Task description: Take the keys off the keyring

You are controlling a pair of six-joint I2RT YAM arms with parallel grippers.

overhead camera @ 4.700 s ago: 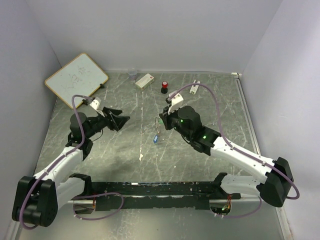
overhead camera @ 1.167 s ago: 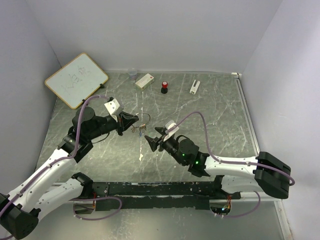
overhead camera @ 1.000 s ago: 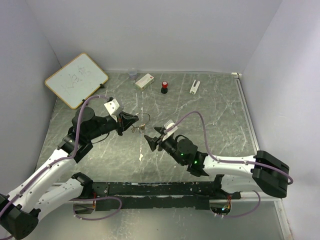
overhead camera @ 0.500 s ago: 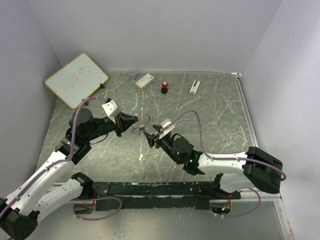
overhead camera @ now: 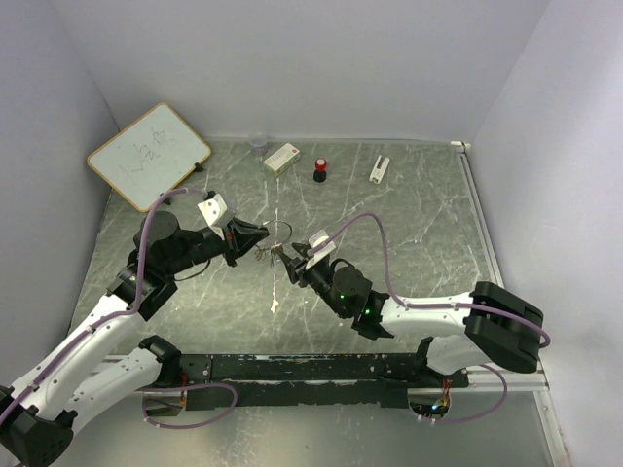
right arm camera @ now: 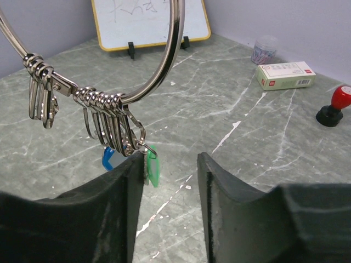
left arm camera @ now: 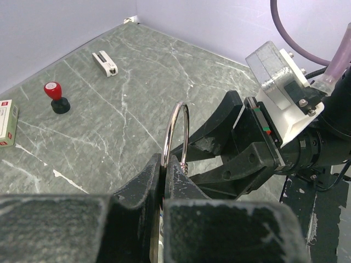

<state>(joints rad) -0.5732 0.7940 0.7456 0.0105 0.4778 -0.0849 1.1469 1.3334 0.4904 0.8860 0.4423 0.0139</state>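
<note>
Two grippers met well above the middle of the table (overhead camera: 438,224). The left gripper (left arm camera: 164,167) was clamped tight on the keyring (left arm camera: 179,127), holding the ring upright on edge above the marbled top. The right gripper (right arm camera: 170,181) faced it with its fingers (right arm camera: 123,208) a moderate way apart and nothing gripped between them. The keys (right arm camera: 107,123) hung in a bunch from the lower arc of the ring on small wire clips, just ahead of that gap. A green head (right arm camera: 152,167) hung right beside the tip of one finger, though I could not tell whether it touched. A blue head (right arm camera: 108,159) showed just behind it. Farther back, near the rear wall, stood a red-capped knob (overhead camera: 319,171), a small white box (overhead camera: 282,158), a little white piece (overhead camera: 379,169) and a clear cup (overhead camera: 258,144). A whiteboard (overhead camera: 149,156) leaned in the far left corner.
</note>
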